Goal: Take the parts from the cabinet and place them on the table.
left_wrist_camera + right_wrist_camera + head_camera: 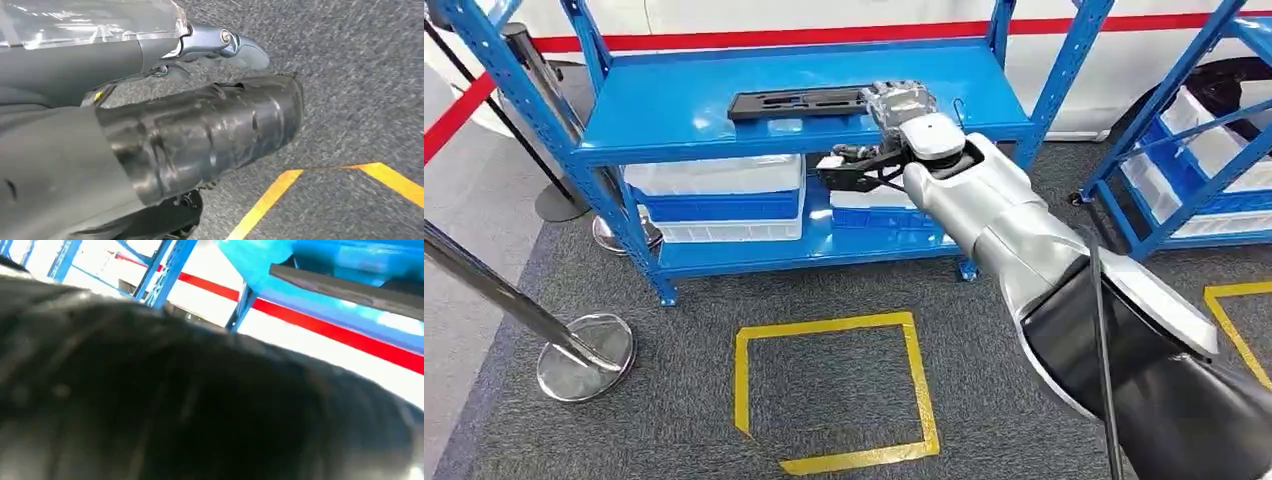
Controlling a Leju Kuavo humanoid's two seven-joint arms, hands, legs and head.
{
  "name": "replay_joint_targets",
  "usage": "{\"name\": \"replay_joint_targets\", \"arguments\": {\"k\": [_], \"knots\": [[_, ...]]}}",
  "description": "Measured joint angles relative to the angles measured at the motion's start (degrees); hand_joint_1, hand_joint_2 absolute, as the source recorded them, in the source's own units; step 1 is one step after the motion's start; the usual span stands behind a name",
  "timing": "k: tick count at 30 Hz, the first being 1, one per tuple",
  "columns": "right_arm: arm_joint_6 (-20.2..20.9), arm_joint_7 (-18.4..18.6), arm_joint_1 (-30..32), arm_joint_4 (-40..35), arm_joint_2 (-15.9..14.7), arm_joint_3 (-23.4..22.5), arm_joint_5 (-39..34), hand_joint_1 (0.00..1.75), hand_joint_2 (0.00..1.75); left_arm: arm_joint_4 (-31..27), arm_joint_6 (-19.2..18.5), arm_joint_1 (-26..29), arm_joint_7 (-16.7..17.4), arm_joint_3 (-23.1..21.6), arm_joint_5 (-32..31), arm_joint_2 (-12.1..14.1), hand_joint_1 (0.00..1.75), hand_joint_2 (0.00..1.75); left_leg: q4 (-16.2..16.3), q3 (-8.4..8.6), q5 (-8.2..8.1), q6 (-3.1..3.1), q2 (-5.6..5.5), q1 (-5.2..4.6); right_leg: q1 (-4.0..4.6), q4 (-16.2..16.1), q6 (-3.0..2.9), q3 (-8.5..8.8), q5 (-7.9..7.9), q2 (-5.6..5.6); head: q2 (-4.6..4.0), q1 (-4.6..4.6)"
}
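A chrome stanchion base (586, 355) stands on the grey carpet at far left, beside a yellow taped square (836, 390). On the blue cabinet (674, 125), white and blue bins (719, 200) fill the lower shelf, and a long flat black part (796, 102) lies on the upper shelf. The right hand (902, 104) rests at the part's right end — whether its fingers grip it, I cannot tell. In the left wrist view, the left hand (220, 42) hangs above the carpet — its grasp cannot be told
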Motion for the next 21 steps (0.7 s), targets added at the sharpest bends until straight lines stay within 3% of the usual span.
{"name": "replay_joint_targets", "arguments": {"k": [3,5,6,8,9,10,11,13,14,16,18,19,21], "knots": [[-0.02,0.00,0.14,-0.02,0.02,0.50,-0.22,0.00,0.00,0.00,0.00,-0.19,0.00,0.46,-0.44,0.02,0.00,0.00,-0.09,-0.28,-0.03,-0.76,-0.01,0.15,0.42,-0.75,-0.19,-0.11,-0.28,0.11,0.02,-0.02],[-0.04,0.02,0.05,-0.02,-0.04,0.83,-0.28,0.00,0.00,0.00,0.00,-0.25,0.00,0.68,-0.61,0.00,0.00,0.00,0.76,-0.29,-0.93,-1.44,-0.01,0.07,-0.25,-1.74,-0.50,0.94,-0.21,0.05,0.00,0.00],[-0.04,0.13,-0.12,-0.02,-0.07,0.87,-0.31,0.00,0.00,0.00,0.00,-0.22,0.00,0.85,-0.66,0.00,0.00,0.00,3.41,-1.41,-2.33,-1.77,0.01,0.09,-0.32,-1.86,-0.86,1.28,-0.43,-0.04,0.00,-0.04],[-0.02,0.09,-0.08,0.00,-0.04,1.01,-0.50,0.00,0.00,-0.02,0.00,-0.26,0.00,1.20,-1.01,0.00,0.00,0.00,12.04,-6.09,-5.68,-2.22,0.01,0.38,-0.29,-1.85,-1.23,1.73,-0.81,0.02,0.00,-0.04],[0.00,0.07,0.04,0.04,-0.04,1.25,-0.63,0.00,0.00,-0.02,0.00,-0.29,0.00,1.33,-1.12,0.00,0.00,0.00,15.57,-8.32,-6.48,-2.38,0.01,0.39,-0.29,-1.84,-1.23,1.95,-1.09,0.04,0.00,-0.04],[0.00,0.07,0.18,0.09,-0.04,1.53,-0.79,0.00,0.00,-0.02,0.00,-0.29,0.00,1.46,-1.33,0.00,0.00,0.00,17.03,-9.65,-5.95,-2.40,0.02,0.40,-0.30,-1.82,-1.17,2.27,-1.38,0.11,0.00,-0.04],[0.00,0.07,0.31,0.11,-0.04,1.75,-0.83,0.00,0.00,-0.02,-0.02,-0.21,0.00,1.57,-1.60,0.00,0.00,0.00,15.71,-9.48,-4.21,-2.37,0.02,0.43,-0.31,-1.76,-1.15,2.66,-1.53,0.12,0.00,-0.07],[0.00,0.07,0.28,0.09,-0.04,1.84,-0.94,0.00,0.00,-0.02,-0.13,-0.19,-0.11,1.90,-1.66,0.00,0.00,0.00,6.68,-6.02,2.07,-2.11,0.03,0.47,-0.32,-1.63,-0.88,3.62,-2.25,0.21,0.00,-0.04],[0.00,0.07,0.24,0.09,-0.04,1.86,-0.94,0.00,0.00,-0.02,-0.15,-0.20,-0.20,2.01,-1.66,0.00,0.00,0.00,1.66,-4.12,4.42,-1.85,0.07,0.46,-0.32,-1.61,-0.64,4.13,-2.68,0.20,0.00,-0.04],[0.02,0.07,-0.01,0.13,-0.07,1.92,-0.94,0.00,0.00,-0.04,-0.13,-0.28,-0.53,2.27,-1.81,-0.04,0.00,0.00,0.06,-2.84,3.05,-1.27,-0.01,0.01,0.02,-1.47,-0.13,3.77,-2.85,0.30,0.02,-0.07],[0.04,0.07,0.07,0.11,-0.11,1.95,-0.96,0.00,0.00,-0.18,-0.07,-0.33,-0.55,2.32,-1.95,-0.06,0.00,0.00,0.31,-3.08,2.89,-0.99,-0.11,-0.05,-0.02,-1.73,0.12,3.82,-2.84,0.22,0.00,-0.04],[0.02,0.07,-0.07,0.07,-0.11,1.95,-0.96,0.00,0.00,-0.33,0.04,-0.36,-0.55,2.38,-2.07,-0.13,0.00,0.00,-0.06,-2.81,2.98,-0.72,-0.08,0.24,0.16,-1.76,0.52,3.96,-3.01,0.26,0.00,-0.04],[0.00,0.09,-0.26,-0.02,-0.42,1.95,-0.98,0.00,0.00,-0.81,0.20,-0.07,-0.55,2.45,-2.36,-0.35,0.00,0.00,-0.75,-2.12,2.97,-0.09,0.05,0.43,-0.12,1.13,1.03,2.88,-5.11,0.07,0.02,0.00]]}}
